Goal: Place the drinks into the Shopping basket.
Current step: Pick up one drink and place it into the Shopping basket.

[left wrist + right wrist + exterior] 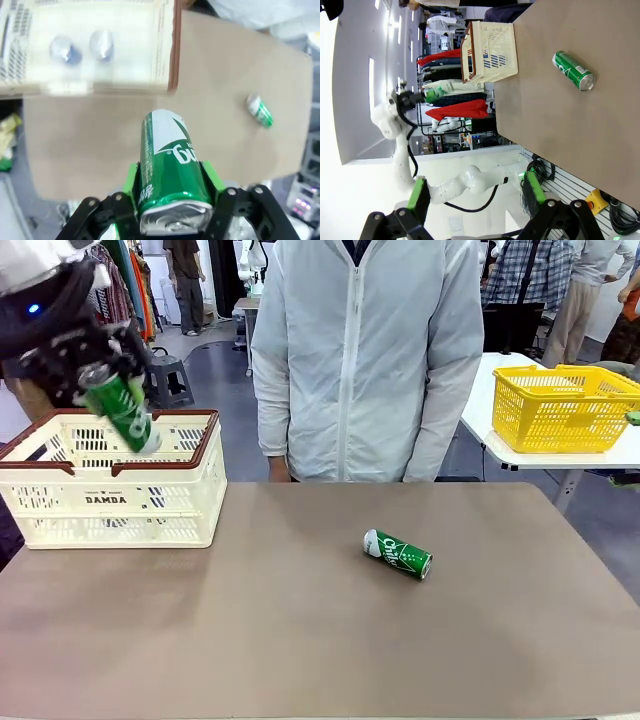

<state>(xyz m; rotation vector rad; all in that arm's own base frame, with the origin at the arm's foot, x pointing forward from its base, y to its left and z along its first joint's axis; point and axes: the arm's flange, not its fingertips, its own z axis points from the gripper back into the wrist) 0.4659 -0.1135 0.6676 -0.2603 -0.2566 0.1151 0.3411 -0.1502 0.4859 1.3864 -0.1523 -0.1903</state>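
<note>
Two green cans are out in the open, and the first green can (120,405) hangs tilted, pinched in the left tool (102,370) at the left end of the tabletop (300,640). From the front its lower end overlaps the opening of the Shopping basket (110,468), so height is hard to judge. The right wrist view, seeing it side-on from far off, shows the can (434,92) clear above the basket's brown rim (465,55). The left wrist view looks down the can (167,160), with a green pad pressed on each side of it by the left tool (171,181). It also looks into the basket (174,55), where two silver-topped cans (65,50) stand side by side, too blurred to tell their colours. A person in a pale zipped jacket (365,360) stands behind the middle of the tabletop. Right of centre, well apart from the basket, the second green can (398,553) lies on its side on the bare brown surface. A yellow mesh basket (560,405) sits on a white table farther back. Farthest right, the right tool (475,192) has its jaws spread wide with nothing between them, up off the tabletop.
</note>
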